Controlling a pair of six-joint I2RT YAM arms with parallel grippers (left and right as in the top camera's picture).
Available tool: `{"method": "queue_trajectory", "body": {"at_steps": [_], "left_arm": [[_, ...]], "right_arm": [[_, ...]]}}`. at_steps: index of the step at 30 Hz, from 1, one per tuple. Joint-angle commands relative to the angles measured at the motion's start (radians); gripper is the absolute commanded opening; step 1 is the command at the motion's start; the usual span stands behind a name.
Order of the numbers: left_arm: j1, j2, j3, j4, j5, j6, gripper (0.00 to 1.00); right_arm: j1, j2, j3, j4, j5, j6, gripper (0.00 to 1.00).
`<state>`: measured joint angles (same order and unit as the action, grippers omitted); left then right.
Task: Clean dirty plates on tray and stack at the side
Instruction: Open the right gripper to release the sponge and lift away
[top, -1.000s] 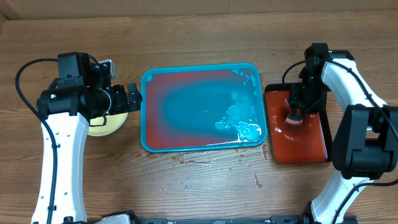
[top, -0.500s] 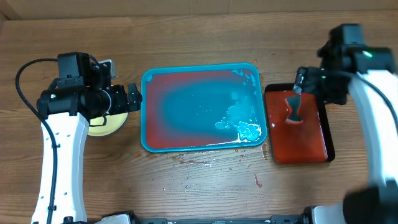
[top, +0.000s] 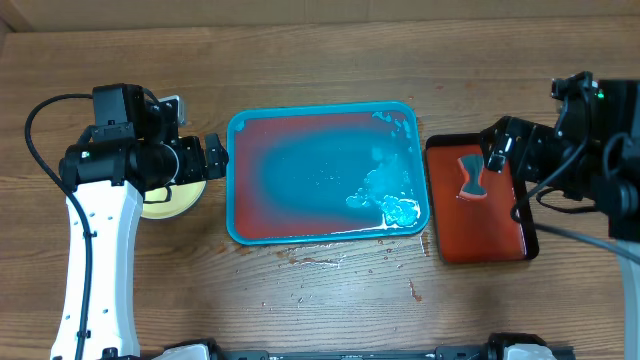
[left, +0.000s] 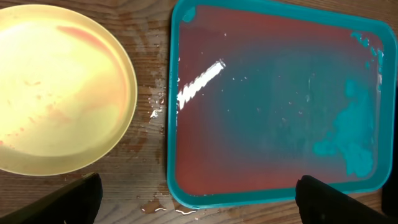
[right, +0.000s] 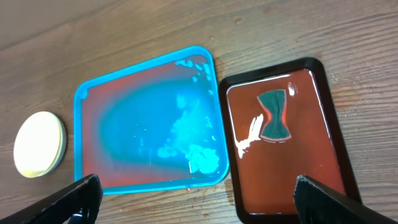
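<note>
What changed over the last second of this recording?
The right pincer let go of the dark hourglass-shaped tool, leaving it in the black-rimmed tray, and drew back to the right with its jaws open. The left pincer, yellow plate and teal tray stayed put.

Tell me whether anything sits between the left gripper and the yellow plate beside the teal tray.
Nothing visible does. The left gripper hangs open, and the yellow plate lies uncovered on the table, just left of the tray.
</note>
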<state>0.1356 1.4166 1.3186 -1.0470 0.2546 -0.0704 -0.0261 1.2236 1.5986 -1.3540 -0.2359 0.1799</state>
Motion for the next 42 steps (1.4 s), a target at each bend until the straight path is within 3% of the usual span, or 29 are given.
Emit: {"method": "queue_trajectory", "body": {"at_steps": [1,18,23,38,42], "left_arm": [[-0.007,-0.003,-0.001,0.004,-0.003,0.023,1.00],[-0.007,-0.003,-0.001,0.004,-0.003,0.023,1.00],[-0.005,-0.003,-0.001,0.004,-0.003,0.023,1.00],[-0.005,-0.003,-0.001,0.004,-0.003,0.023,0.99],[-0.005,-0.003,-0.001,0.004,-0.003,0.023,1.00]], "right_arm": [[0.001,-0.011,0.015,0.005,-0.024,0.003,1.00],[0.001,-0.111,0.002,0.080,0.125,0.002,1.00],[-0.002,-0.220,-0.113,0.246,0.134,-0.023,1.00],[-0.002,-0.787,-1.125,1.249,0.140,-0.056,1.00],[-0.002,-0.901,-1.288,1.340,0.150,-0.058,1.00]]}}
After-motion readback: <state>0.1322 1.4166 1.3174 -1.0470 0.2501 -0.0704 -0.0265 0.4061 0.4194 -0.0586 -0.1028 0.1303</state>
